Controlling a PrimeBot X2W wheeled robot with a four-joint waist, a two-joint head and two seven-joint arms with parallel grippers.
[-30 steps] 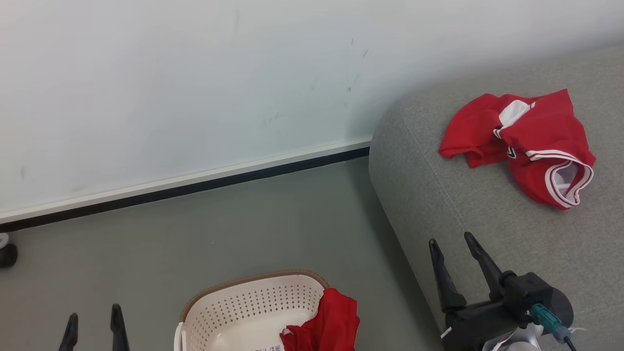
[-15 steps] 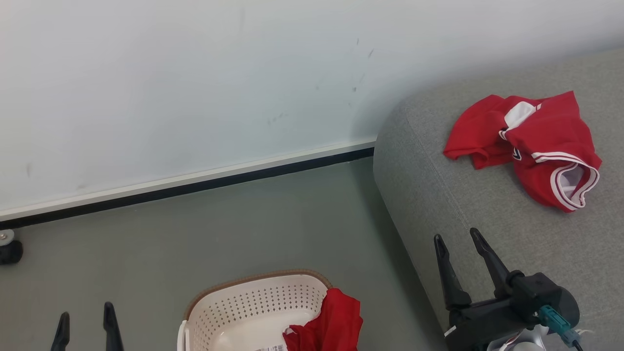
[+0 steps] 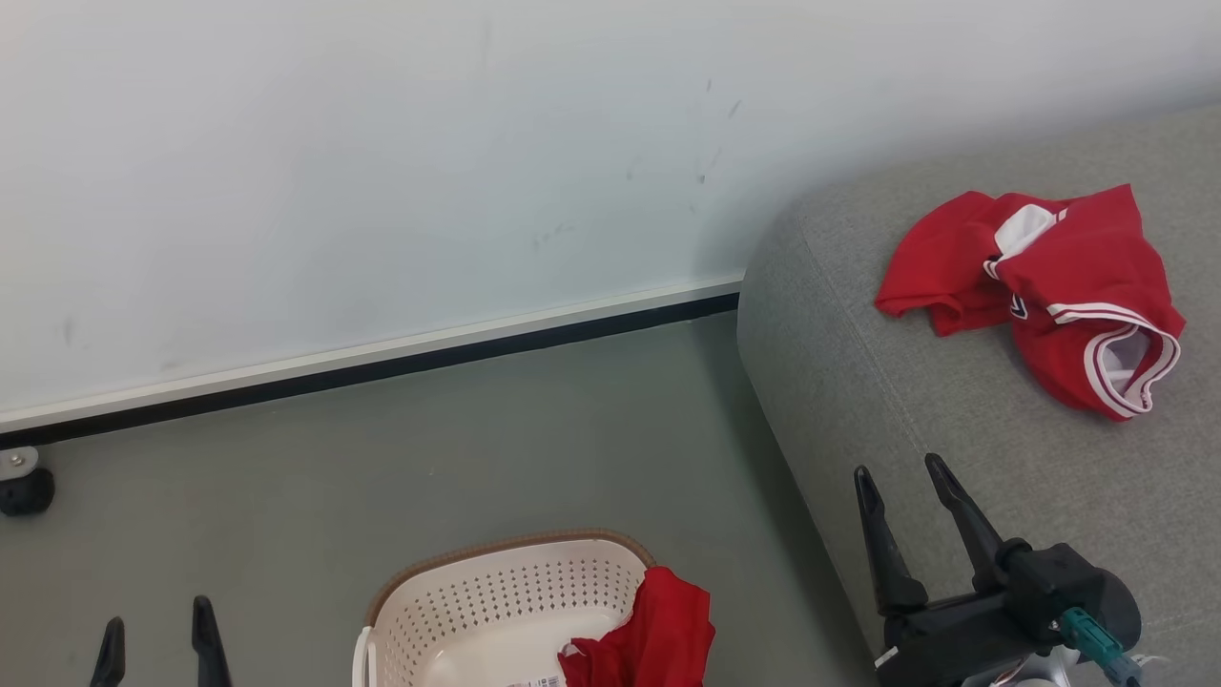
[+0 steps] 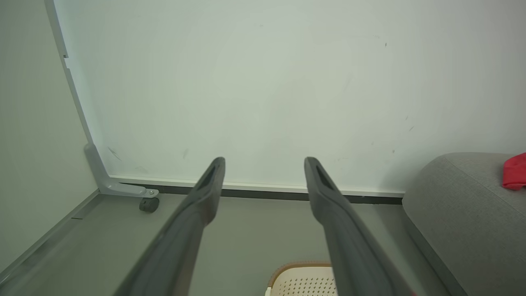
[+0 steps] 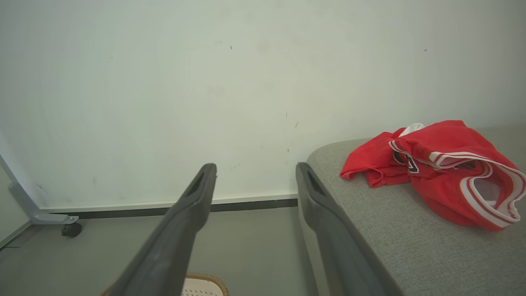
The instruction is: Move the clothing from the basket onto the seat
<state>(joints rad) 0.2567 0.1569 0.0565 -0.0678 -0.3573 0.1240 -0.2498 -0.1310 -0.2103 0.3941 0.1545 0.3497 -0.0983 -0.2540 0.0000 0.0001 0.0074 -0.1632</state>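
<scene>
The left gripper [image 3: 155, 620] and right gripper [image 3: 898, 468] held their fingers wide and empty, poised to fetch the bright red fabric garment [image 3: 658, 630] seemingly draped over the cream perforated plastic basket [image 3: 506, 592] rim.

One red garment [image 3: 1049, 296] is seen crumpled on the grey seat [image 3: 906, 410]; a second garment [image 3: 668, 630] is draped over the cream basket [image 3: 496, 593] at its right rim, down on the floor [image 3: 477, 448].

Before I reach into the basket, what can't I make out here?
Basket, head view: near part cut off by the bottom edge, so its full contents are unknown.
Red garment at its rim: lower part cut off there; one piece or several unclear.
Label: cut off, too small to read.
</scene>
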